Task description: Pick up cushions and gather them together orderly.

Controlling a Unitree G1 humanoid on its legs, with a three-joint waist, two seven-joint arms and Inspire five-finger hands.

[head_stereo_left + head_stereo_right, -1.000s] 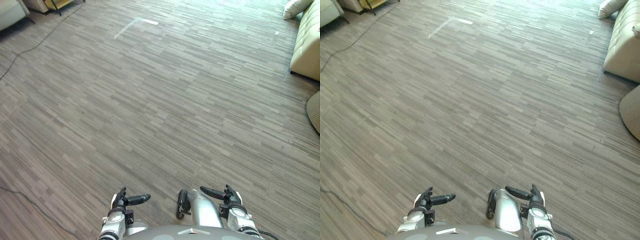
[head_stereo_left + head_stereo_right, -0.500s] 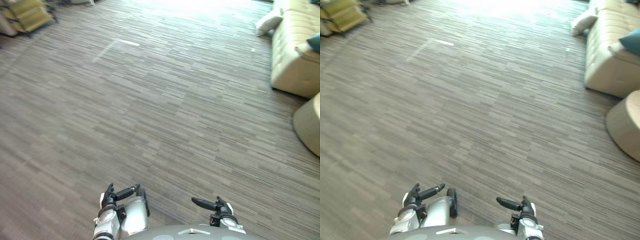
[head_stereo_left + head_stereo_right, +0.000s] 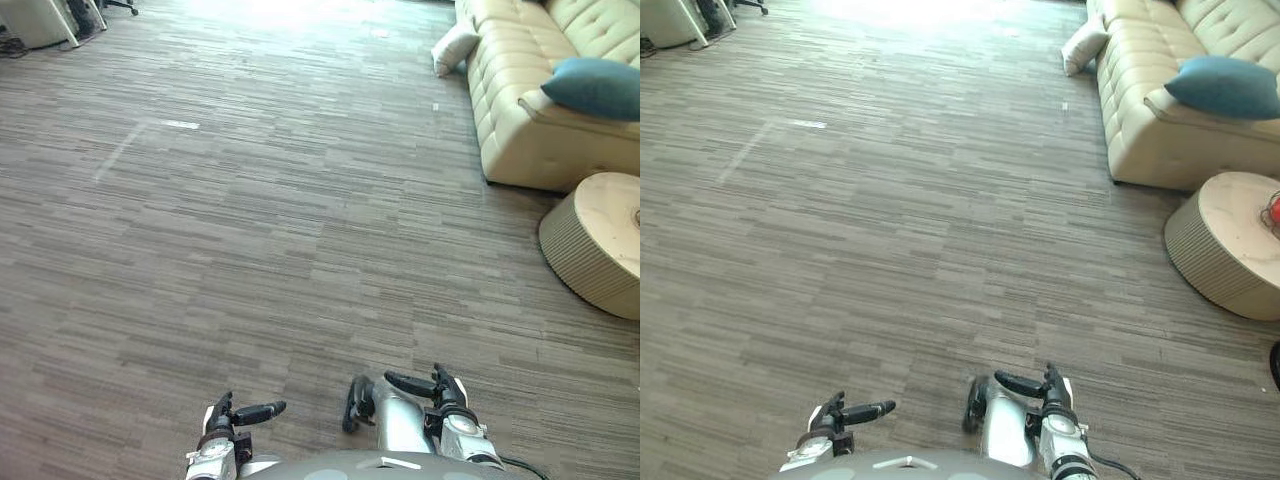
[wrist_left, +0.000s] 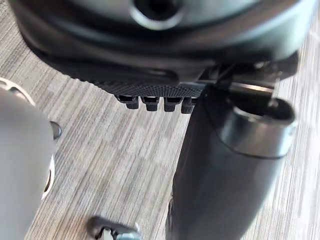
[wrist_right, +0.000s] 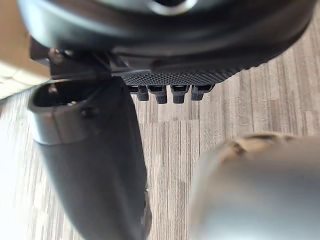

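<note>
The striped floor takes most of the room in front of the robot. At the far right stands a cream sofa; its right part is cut off by the edge, so I cannot see how long it is. In front of the sofa is a round tabletop with a ribbed side, also cut off on the right.

A blue cushion lies on the near arm of the sofa, partly out of sight. A pale cushion is on the floor at the far end of the sofa and leans against it. The two cushions are well apart from each other and far from the robot.

At the far left corner is some white furniture, cut by the edge and hard to make out.

The left robot hand and the right robot hand hang low and close to the body, above the bare floor. Both have the fingers loose and spread, and they hold nothing.

On the tabletop a small red thing shows at the very edge; I cannot tell what it is. A short white mark is on the floor.
</note>
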